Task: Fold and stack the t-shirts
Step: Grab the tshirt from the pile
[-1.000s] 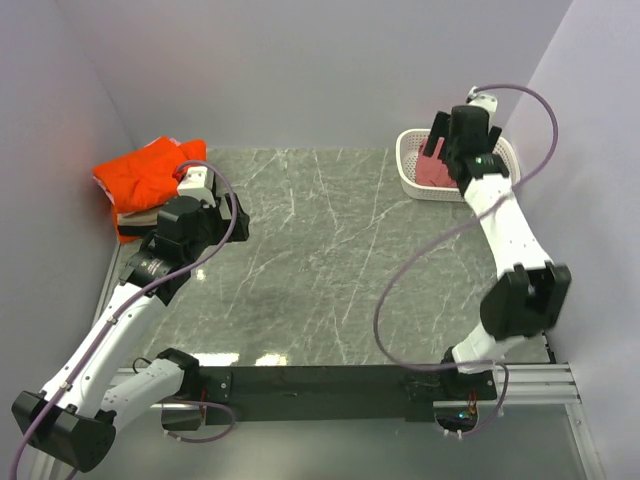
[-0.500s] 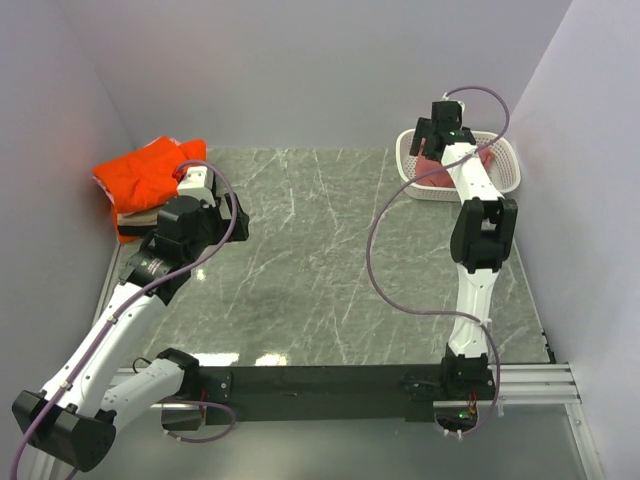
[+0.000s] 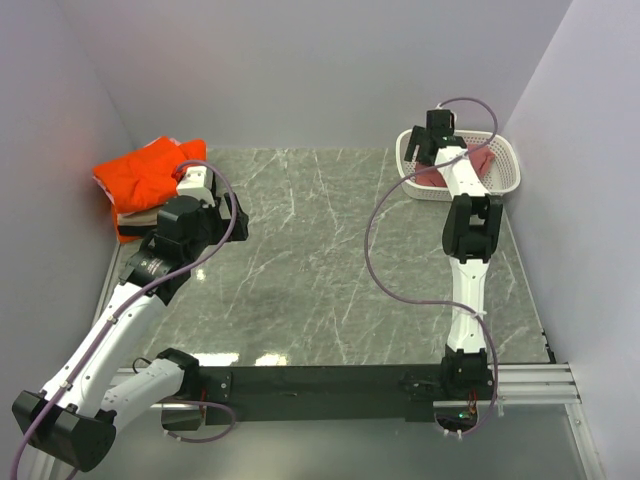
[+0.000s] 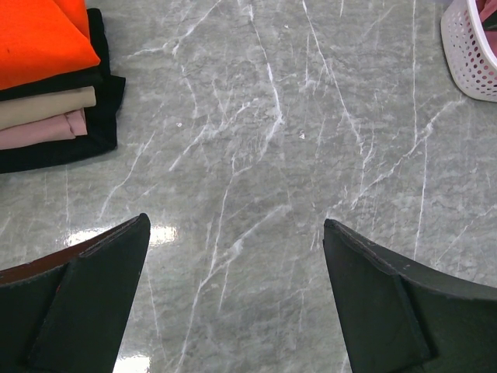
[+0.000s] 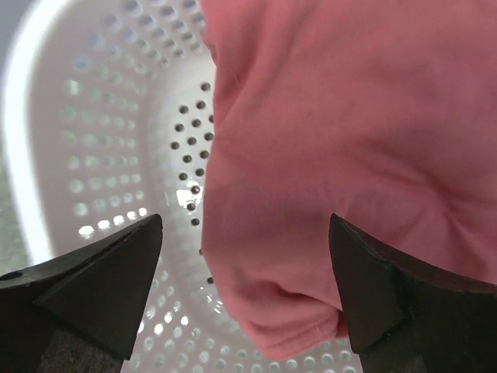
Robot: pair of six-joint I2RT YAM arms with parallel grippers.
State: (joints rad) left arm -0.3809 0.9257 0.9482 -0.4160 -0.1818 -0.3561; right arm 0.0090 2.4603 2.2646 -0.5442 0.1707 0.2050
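A dusty-red t-shirt (image 3: 482, 160) lies crumpled in the white basket (image 3: 507, 183) at the far right. My right gripper (image 3: 433, 148) is open and points down into the basket. In the right wrist view its fingers straddle the shirt's lower edge (image 5: 349, 140) without closing on it, over the basket's perforated wall (image 5: 70, 148). A folded stack with a bright orange shirt (image 3: 145, 172) on top sits at the far left. The left wrist view shows the orange (image 4: 39, 39), beige (image 4: 46, 107) and black (image 4: 105, 128) layers. My left gripper (image 4: 234, 221) is open and empty above bare table, right of the stack.
The marble table (image 3: 320, 260) lies between the stack and the basket. Purple walls stand close behind and on both sides. The basket's corner shows at the top right of the left wrist view (image 4: 470, 54). A pale pink layer (image 4: 35, 134) lies in the stack.
My right arm folded upright and its gripper moved left and down over the basket's left part, onto the red shirt. The left arm has not moved.
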